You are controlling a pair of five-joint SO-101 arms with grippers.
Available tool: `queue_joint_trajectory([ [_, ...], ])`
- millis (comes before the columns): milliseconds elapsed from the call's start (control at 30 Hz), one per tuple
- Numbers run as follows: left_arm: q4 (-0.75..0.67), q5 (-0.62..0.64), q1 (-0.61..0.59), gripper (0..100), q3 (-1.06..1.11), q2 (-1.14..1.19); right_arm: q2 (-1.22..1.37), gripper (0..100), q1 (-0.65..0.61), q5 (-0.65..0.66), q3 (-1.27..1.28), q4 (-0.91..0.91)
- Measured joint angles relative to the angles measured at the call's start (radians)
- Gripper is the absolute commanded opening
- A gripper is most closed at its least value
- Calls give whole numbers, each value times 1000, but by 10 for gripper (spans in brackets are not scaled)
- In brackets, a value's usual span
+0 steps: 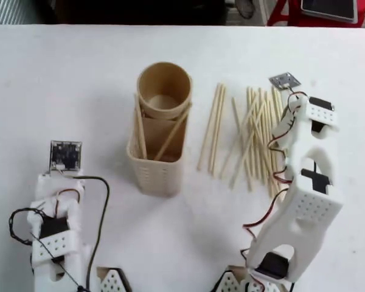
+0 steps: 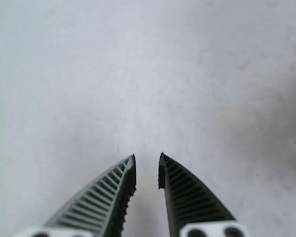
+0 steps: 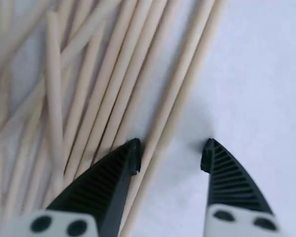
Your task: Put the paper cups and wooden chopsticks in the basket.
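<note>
A beige perforated basket (image 1: 155,167) stands mid-table with a paper cup (image 1: 164,85) sitting in its far end. Two wooden chopsticks (image 1: 172,132) lean inside it. Several loose chopsticks (image 1: 249,137) lie spread on the table to its right. The right arm (image 1: 304,158) hangs over the right edge of that pile. My right gripper (image 3: 171,147) is open and low over the table, with two chopsticks (image 3: 180,94) running between its fingers and the rest of the pile beside one finger. My left gripper (image 2: 147,158) is over bare table, open by a narrow gap and holding nothing.
The left arm (image 1: 55,225) sits at the near left corner, well away from the basket. White tabletop (image 1: 67,91) stretches left of and behind the basket. A red object (image 1: 292,12) and dark shapes lie beyond the far edge.
</note>
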Motion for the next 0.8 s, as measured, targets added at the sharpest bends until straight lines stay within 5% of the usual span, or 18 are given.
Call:
queue_joint_trajectory([
  [133,0,0,0,98,0,0,-2,176,8,14,0,0],
  [300,0,0,0,98,0,0,2,9,0,14,-6,48],
  [800,0,0,0,98,0,0,-86,17,57,38,107,34],
])
